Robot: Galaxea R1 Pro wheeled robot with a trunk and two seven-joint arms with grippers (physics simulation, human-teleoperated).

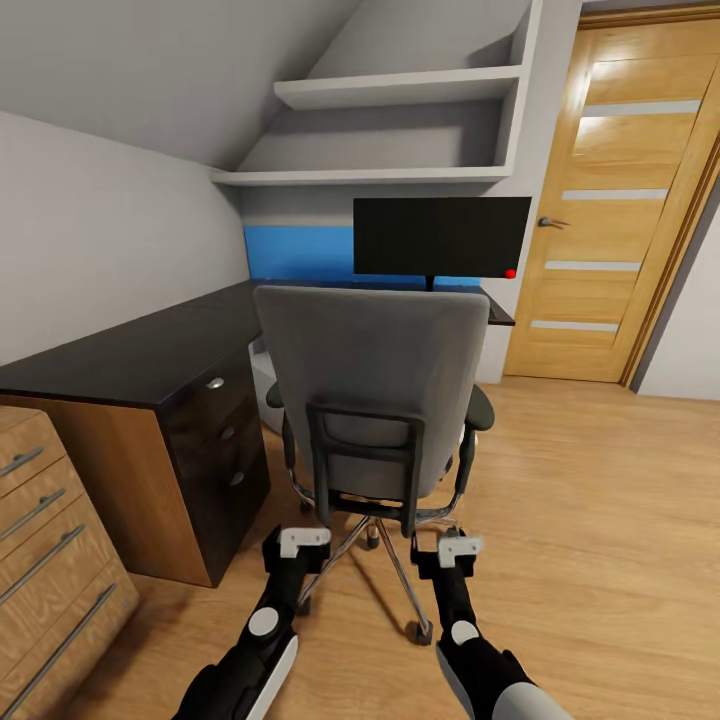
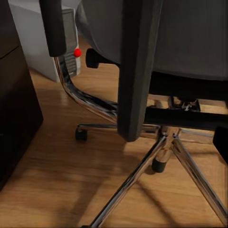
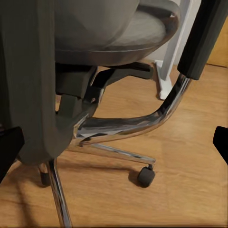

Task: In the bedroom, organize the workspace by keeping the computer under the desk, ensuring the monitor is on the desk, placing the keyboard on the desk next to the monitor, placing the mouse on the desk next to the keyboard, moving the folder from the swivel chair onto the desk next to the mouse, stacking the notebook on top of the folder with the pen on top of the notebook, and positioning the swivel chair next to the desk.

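The grey swivel chair (image 1: 375,370) stands with its back to me, facing the black-topped desk (image 1: 130,350). On the desk's far end stands the monitor (image 1: 440,235), its screen black. The pale computer (image 2: 45,42) sits on the floor under the desk, beyond the chair's armrest. My left gripper (image 1: 300,537) and right gripper (image 1: 450,542) hang low behind the chair's back frame, both open, holding nothing. A right fingertip (image 3: 221,142) shows near the chrome base (image 3: 123,128). The folder, keyboard, mouse, notebook and pen are out of view.
A light wooden drawer chest (image 1: 50,540) stands at the near left beside the desk's dark drawer unit (image 1: 215,450). A wooden door (image 1: 620,200) is at the back right. Wall shelves (image 1: 400,90) hang above the desk. Open floor (image 1: 600,520) lies to the right.
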